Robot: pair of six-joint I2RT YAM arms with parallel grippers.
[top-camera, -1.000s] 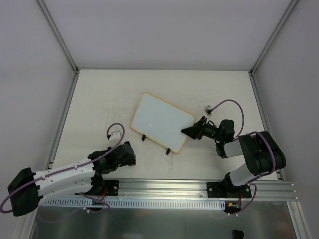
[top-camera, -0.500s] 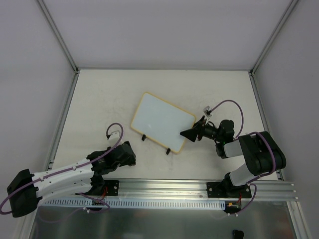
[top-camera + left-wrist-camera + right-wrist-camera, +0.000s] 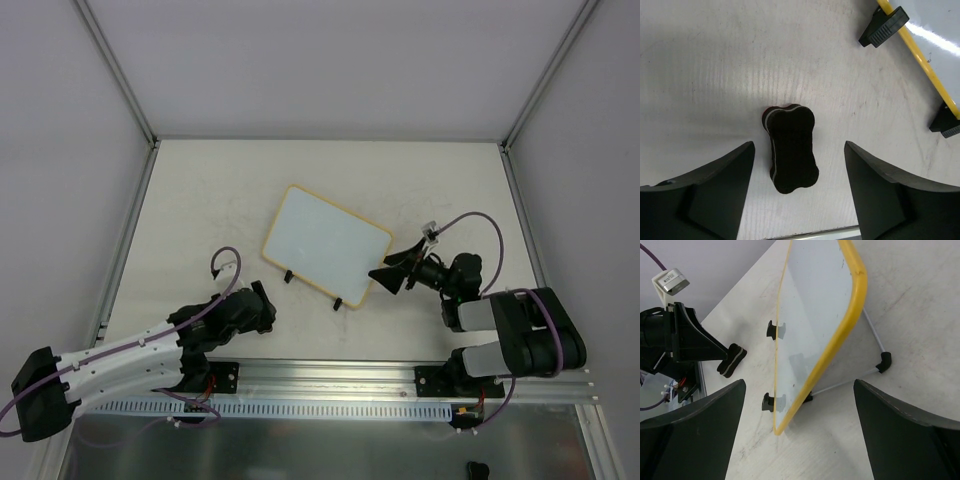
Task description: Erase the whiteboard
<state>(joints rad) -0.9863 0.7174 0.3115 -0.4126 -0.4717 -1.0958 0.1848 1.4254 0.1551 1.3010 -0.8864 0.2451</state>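
The whiteboard [image 3: 327, 243] leans on its wire stand mid-table, with a yellow frame, two black clip feet and a blank face. In the right wrist view the whiteboard [image 3: 812, 310] shows at a slant, its lower corner between my jaws and touching neither. My right gripper [image 3: 384, 275] [image 3: 799, 382] stands open just off the board's near right corner. The black bone-shaped eraser [image 3: 791, 148] [image 3: 731, 360] lies flat on the table. My left gripper [image 3: 255, 308] [image 3: 798, 144] is open over it, one jaw on each side with gaps. From above the eraser is hidden under that gripper.
The board's wire stand [image 3: 873, 331] reaches out behind it on the tabletop. A metal rail [image 3: 330, 377] runs along the near edge by the arm bases. Grey walls with slanted posts [image 3: 120, 80] close the table on three sides.
My right gripper has opened off the whiteboard's right edge and pulled back toward its base. My left arm has shifted slightly. The board has stayed put.
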